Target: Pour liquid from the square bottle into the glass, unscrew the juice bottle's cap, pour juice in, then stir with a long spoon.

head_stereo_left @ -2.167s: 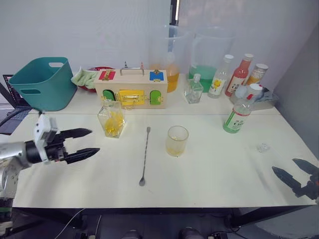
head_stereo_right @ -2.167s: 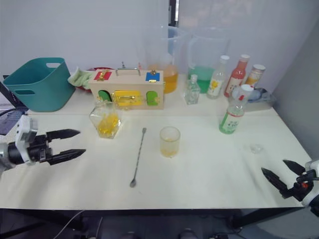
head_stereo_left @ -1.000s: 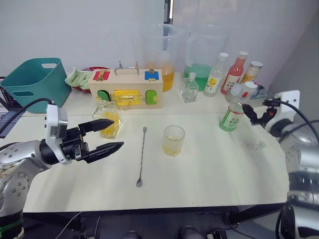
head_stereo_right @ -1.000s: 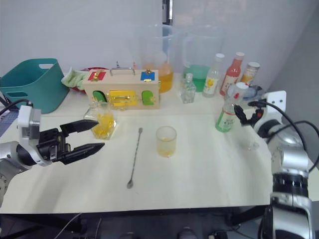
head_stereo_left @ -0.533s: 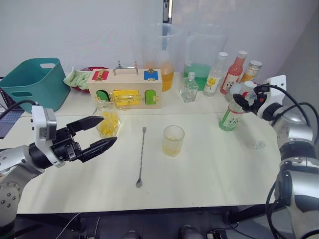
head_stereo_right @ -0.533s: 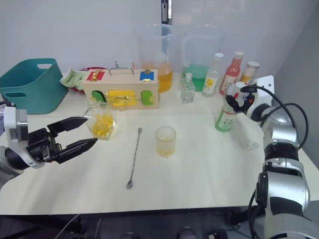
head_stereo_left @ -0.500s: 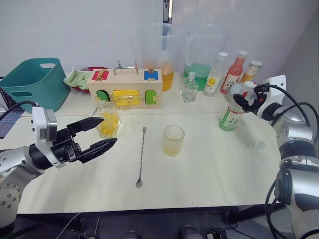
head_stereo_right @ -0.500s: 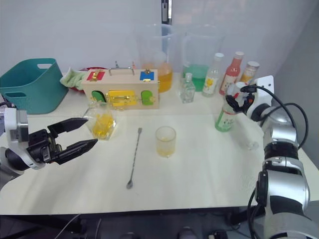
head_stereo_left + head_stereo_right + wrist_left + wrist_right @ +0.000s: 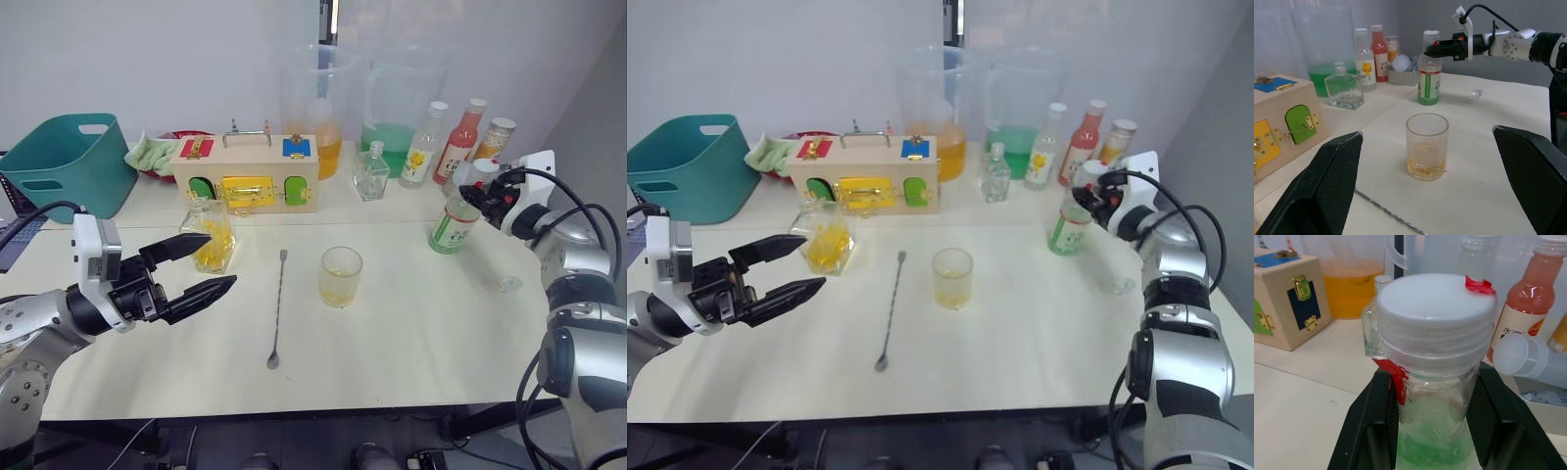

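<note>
Legible text is limited to two bottle labels.

1. The pink-red bottle (image 9: 1531, 318) at the back of the table carries a white label. In the right wrist view, two printed characters can be read on it: "水" followed by what appears to be "溶". The smaller print below them cannot be read.

2. The yellow-labelled bottle (image 9: 1365, 58) carries dark print under a yellow fruit motif. In the left wrist view it appears to read "C100"; this reading is uncertain.

The green-and-white label of the juice bottle (image 9: 1429, 78) shows lines of print, none legible.
</note>
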Robot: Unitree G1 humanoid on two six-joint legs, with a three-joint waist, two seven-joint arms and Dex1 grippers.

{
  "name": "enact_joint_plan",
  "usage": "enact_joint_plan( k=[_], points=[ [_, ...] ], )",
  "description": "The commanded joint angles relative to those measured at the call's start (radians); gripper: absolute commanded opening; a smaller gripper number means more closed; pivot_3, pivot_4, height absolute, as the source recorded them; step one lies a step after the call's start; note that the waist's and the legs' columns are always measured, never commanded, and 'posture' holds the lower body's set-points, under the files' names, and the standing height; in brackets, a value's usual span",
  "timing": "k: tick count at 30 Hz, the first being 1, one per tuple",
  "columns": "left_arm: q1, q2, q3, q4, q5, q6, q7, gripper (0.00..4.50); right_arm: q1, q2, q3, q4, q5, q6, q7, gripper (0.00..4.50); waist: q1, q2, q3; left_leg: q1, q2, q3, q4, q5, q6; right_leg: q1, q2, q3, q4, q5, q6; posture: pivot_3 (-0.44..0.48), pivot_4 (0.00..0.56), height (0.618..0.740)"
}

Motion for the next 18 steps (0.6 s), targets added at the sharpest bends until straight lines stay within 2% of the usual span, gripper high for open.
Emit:
enact_joint_plan(
  k=[1, 3, 7, 9, 13, 18],
  points=[
    [-0.037, 0.021, -0.026, 0.023, 0.011, -0.014, -0.031, 4.50, 0.036, -0.021, -0.055, -0.226, 0.079, 0.085, 0.003, 1.35, 0.001, 0.001, 0.001, 0.000, 0.000, 0.000, 0.000, 0.000, 0.000, -0.001, 0.000, 0.000, 0.000, 0.000, 0.000, 0.000, 0.150, 0.740],
    [-0.072, 0.032, -0.081, 0.054, 0.047, -0.026, -0.065, 4.50, 0.132, -0.019, -0.075, -0.450, 0.135, 0.211, -0.021, 1.35, 0.003, 0.002, 0.001, -0.001, 0.000, 0.000, 0.000, 0.000, 0.000, -0.002, 0.000, 0.000, 0.001, 0.000, 0.000, 0.000, 0.150, 0.740],
    [-0.132, 0.035, -0.149, 0.083, 0.081, -0.036, -0.107, 4.50, 0.286, -0.018, -0.111, -0.790, 0.242, 0.421, -0.067, 1.35, 0.006, 0.002, 0.001, -0.007, -0.001, 0.000, 0.000, 0.000, 0.000, -0.010, 0.000, 0.000, 0.006, 0.000, 0.000, 0.000, 0.150, 0.740],
    [-0.182, 0.029, -0.191, 0.108, 0.087, -0.032, -0.131, 4.50, 0.411, -0.032, -0.140, -1.018, 0.325, 0.548, -0.082, 1.35, 0.009, 0.002, 0.001, -0.013, 0.000, -0.002, 0.001, 0.000, 0.000, -0.015, 0.000, -0.001, 0.007, 0.001, -0.001, 0.000, 0.150, 0.740],
    [-0.249, 0.021, -0.260, 0.178, 0.117, -0.042, -0.193, 4.50, 0.567, -0.050, -0.196, -1.297, 0.458, 0.709, -0.121, 1.35, 0.010, 0.002, 0.001, -0.015, -0.001, -0.002, 0.001, 0.000, 0.000, -0.016, -0.001, -0.002, 0.006, 0.001, -0.001, 0.000, 0.150, 0.740],
    [-0.327, 0.000, -0.331, 0.264, 0.155, -0.061, -0.268, 4.50, 0.676, -0.021, -0.219, -1.550, 0.646, 0.839, -0.197, 1.35, 0.005, 0.002, 0.001, -0.014, -0.001, -0.003, 0.001, 0.000, 0.000, -0.015, 0.000, -0.002, 0.005, 0.001, -0.001, 0.000, 0.150, 0.740]
  ],
)
